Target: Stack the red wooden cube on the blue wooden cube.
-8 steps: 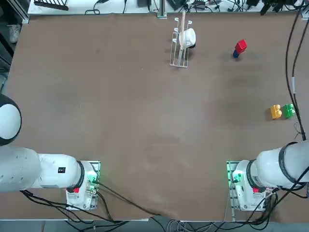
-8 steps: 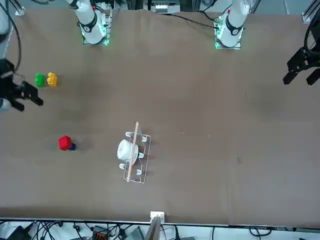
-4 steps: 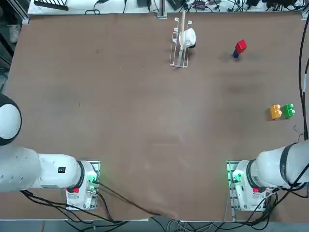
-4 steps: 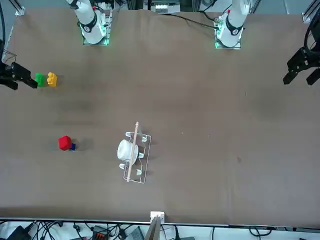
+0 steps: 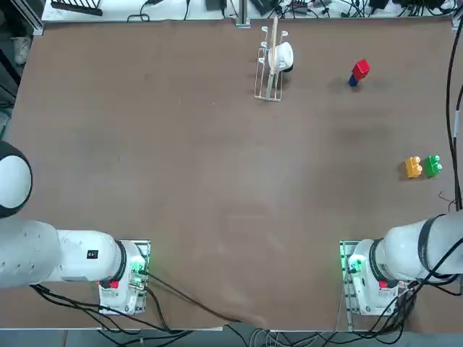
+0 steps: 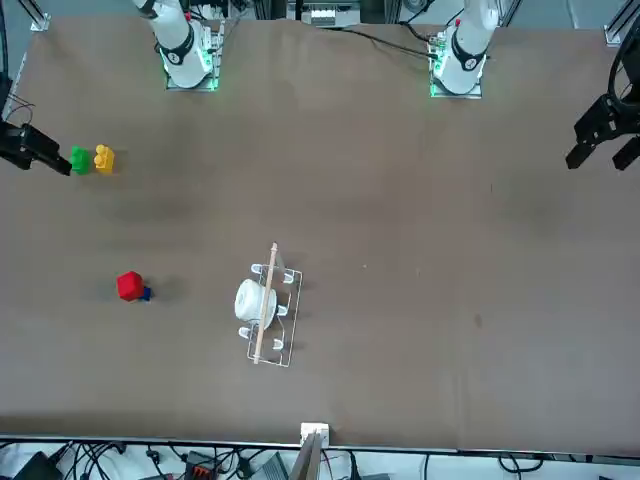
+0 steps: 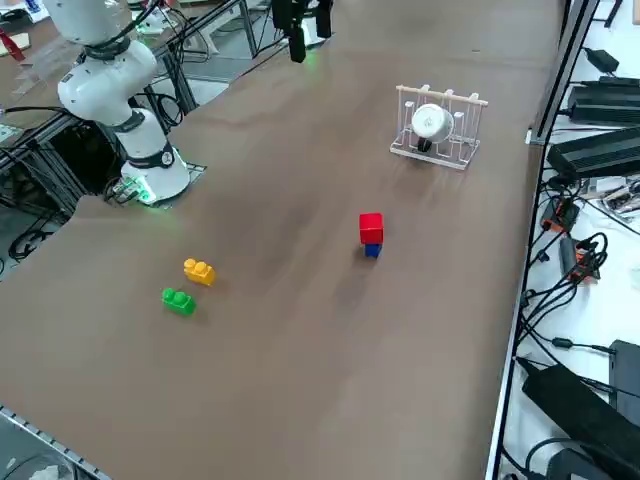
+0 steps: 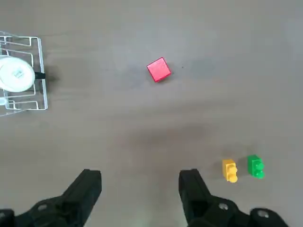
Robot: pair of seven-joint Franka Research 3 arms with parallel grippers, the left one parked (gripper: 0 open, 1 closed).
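Red wooden cube [image 7: 371, 228] already atop blue wooden cube [image 7: 373, 250]; best left untouched, with right gripper [image 8: 140, 173], fingers spread and empty, withdrawn well clear.

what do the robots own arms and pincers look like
The right arm is smooth white with rounded joints, dark bands and loose black cables; its base shows a red patch and green glow. The right pincer is matte black, with two chunky fingers and round silvery screw heads.
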